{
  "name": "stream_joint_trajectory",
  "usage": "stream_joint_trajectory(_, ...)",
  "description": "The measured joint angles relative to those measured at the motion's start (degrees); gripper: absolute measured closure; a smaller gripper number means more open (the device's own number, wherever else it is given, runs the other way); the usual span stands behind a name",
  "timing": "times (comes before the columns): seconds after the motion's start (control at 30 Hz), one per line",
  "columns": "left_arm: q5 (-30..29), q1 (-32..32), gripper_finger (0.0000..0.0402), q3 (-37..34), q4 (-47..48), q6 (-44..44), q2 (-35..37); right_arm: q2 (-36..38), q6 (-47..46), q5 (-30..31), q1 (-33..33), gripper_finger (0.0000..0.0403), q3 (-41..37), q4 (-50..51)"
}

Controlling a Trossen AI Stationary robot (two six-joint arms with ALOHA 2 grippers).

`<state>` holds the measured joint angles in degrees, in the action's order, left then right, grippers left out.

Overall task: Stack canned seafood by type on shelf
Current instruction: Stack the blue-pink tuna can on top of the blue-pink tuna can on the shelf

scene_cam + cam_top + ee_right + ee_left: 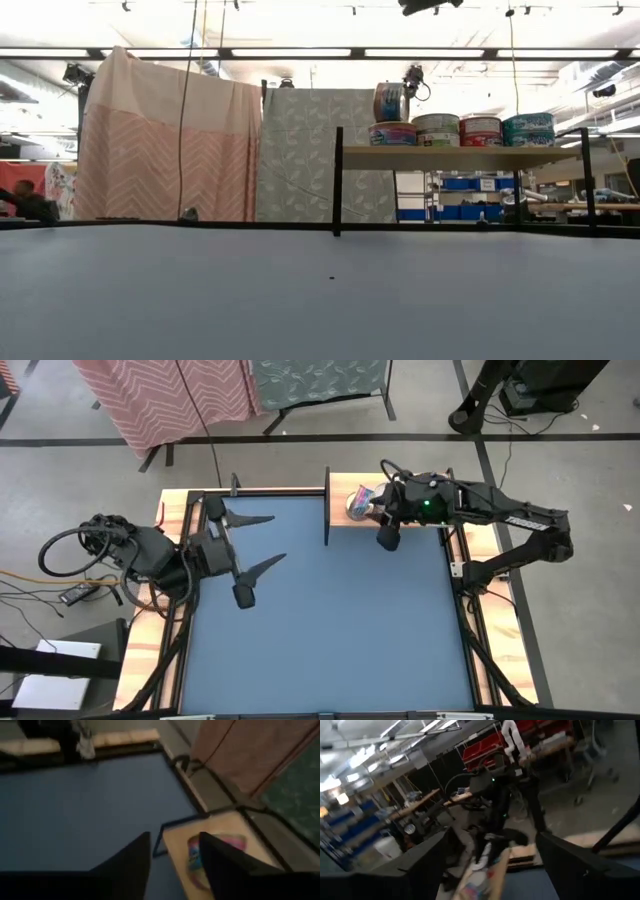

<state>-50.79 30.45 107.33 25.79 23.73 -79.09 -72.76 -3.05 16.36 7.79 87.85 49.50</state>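
We see the right tool (372,512) over the shelf (340,530), fingers parted around a tilted purple-labelled tin (388,102) above the row of tins (460,130). The left tool (262,542) hangs wide open and empty, well apart over the bench (320,630).

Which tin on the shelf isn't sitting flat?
The tin tipped on edge atop the purple-labelled one at the shelf's end; the rest sit flat.
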Motion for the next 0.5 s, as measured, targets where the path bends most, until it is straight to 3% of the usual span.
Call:
stream_joint_trajectory(0.13,-3.28,-2.29,0.0090,0.02,6.42,7.30,0.00,-0.27,0.33,-0.75,0.95,0.0172,-0.04,4.16)
stream_joint_trajectory(0.27,-2.88,-8.67,0.0090,0.02,13.55,5.73,-0.42,0.60,-0.26,0.26,2.96,0.0120,0.09,5.15)
stream_joint_trajectory(0.37,-1.91,-13.07,0.0090,0.02,18.68,8.67,-0.96,0.78,0.16,0.68,4.38,0.0100,3.40,6.69)
stream_joint_trajectory(0.5,-0.27,-19.34,0.0090,0.02,26.15,23.77,-3.16,0.81,2.77,2.02,5.18,0.0097,10.73,5.43)
